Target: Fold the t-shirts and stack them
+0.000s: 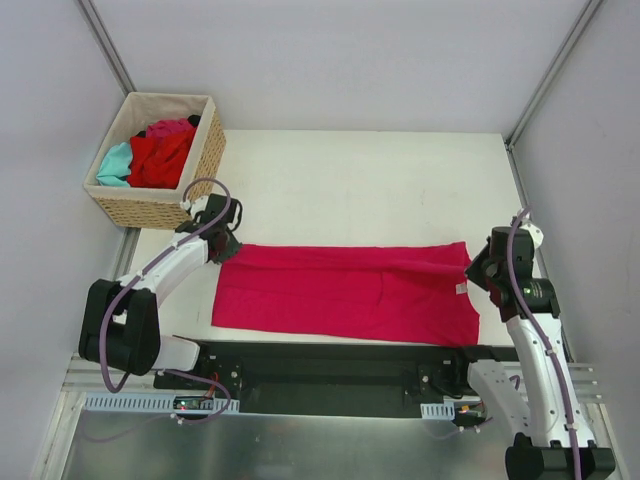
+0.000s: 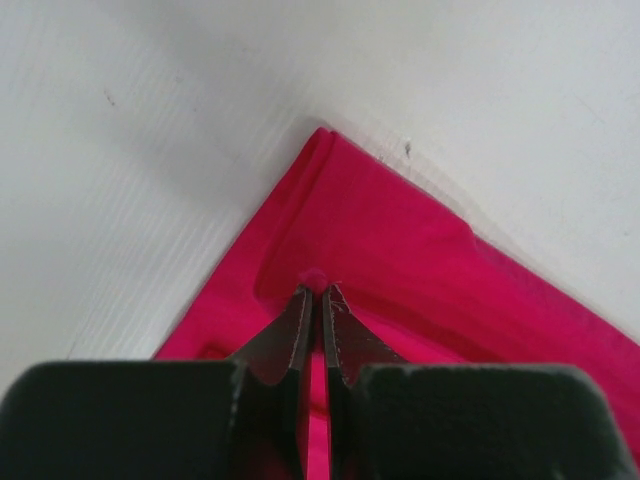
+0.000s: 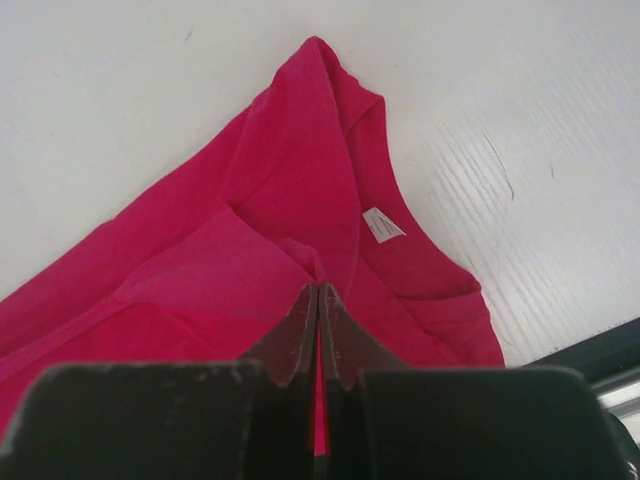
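Figure: a magenta-pink cloth t-shirt point(image 1: 345, 292) lies flat on the white desk point(image 1: 350, 180) as a long band running left to right, gripped by both arms along its far edge. From this layout the step in hand appears to be a fold of that far edge toward the near one. To do it well, the arms should rise together and only a little, and hold the cloth taut between them so the middle neither sags nor drags. They should carry the edge toward the near side at one pace and lay it square on the near edge before letting go; an uneven pull would likely skew the band. At far left, well apart from the shirt, a tan woven wicker basket point(image 1: 140, 212) holds crumpled red, teal and pink t-shirts point(image 1: 160, 155), not yet folded. The left end effector point(image 2: 315, 285) is clenched on the shirt near its far left corner. Its jaws are pressed together with a small nub of pink cloth pinched at the tips, and the corner itself lies just beyond them on the desk. The right end effector point(image 3: 318, 288) is likewise clenched, its jaws meeting on a raised ridge of cloth near the far right corner, close to the neckline. A small white sewn label point(image 3: 382, 224) sits just beyond and to the right of its tips. The shirt spans the whole gap between the two arms, touched by one at each end.
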You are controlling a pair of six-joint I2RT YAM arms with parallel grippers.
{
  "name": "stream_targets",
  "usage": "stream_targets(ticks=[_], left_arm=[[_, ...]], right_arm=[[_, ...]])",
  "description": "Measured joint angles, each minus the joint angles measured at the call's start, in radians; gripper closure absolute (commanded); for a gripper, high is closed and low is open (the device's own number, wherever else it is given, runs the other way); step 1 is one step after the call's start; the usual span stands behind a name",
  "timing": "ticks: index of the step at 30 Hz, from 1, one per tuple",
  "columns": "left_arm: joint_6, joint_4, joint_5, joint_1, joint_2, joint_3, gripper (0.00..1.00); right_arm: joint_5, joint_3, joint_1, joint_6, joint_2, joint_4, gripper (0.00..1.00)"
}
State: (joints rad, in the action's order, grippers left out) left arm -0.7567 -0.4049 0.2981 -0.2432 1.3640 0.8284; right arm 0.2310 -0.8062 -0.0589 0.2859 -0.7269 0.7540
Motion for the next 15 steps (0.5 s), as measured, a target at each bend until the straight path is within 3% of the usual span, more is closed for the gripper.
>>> stream_targets(ticks=[15], left_arm=[[-0.014, 0.003, 0.018, 0.0, -0.097, -0.106, 1.0]], right_arm=[[0.008, 0.082, -0.001, 0.0, 0.1, 0.074, 0.99]])
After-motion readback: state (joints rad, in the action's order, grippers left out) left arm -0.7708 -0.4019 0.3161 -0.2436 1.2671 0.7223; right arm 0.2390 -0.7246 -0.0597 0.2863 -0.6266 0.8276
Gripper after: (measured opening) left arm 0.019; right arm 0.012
